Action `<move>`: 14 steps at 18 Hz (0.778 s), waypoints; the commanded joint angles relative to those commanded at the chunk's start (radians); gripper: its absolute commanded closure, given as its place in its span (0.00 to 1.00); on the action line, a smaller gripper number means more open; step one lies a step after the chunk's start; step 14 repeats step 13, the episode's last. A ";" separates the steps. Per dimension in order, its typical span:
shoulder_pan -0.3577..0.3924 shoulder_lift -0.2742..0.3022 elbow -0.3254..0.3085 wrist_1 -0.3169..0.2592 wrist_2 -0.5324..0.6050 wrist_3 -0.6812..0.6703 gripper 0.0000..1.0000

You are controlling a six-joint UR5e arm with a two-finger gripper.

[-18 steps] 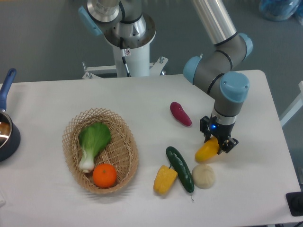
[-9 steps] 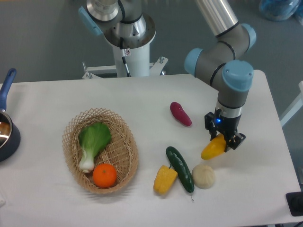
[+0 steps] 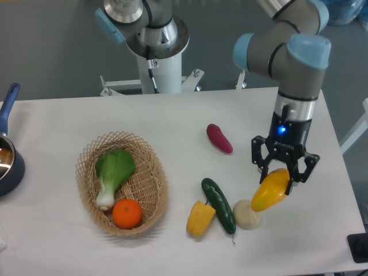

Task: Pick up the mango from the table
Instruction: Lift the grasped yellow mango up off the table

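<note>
Yellow mango (image 3: 270, 190) clamped in one hand (image 3: 283, 175) above white table (image 3: 172, 121), one cucumber (image 3: 218, 205), one basket (image 3: 146, 201)

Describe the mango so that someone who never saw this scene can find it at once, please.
Start at the white table and go to its right side, where the gripper hangs. The mango is the smooth yellow oblong fruit shut between its jaws. Unlike the round beige ball just below it and the ridged yellow bell pepper further left, it is glossy.
</note>
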 joint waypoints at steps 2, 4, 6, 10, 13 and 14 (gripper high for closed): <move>-0.020 0.000 0.029 0.000 -0.008 -0.064 0.78; -0.028 0.000 0.058 0.000 -0.035 -0.123 0.78; -0.032 0.000 0.066 0.000 -0.060 -0.140 0.78; -0.029 0.008 0.066 0.000 -0.063 -0.147 0.78; -0.026 0.009 0.060 0.000 -0.063 -0.147 0.78; -0.026 0.009 0.060 0.000 -0.063 -0.147 0.78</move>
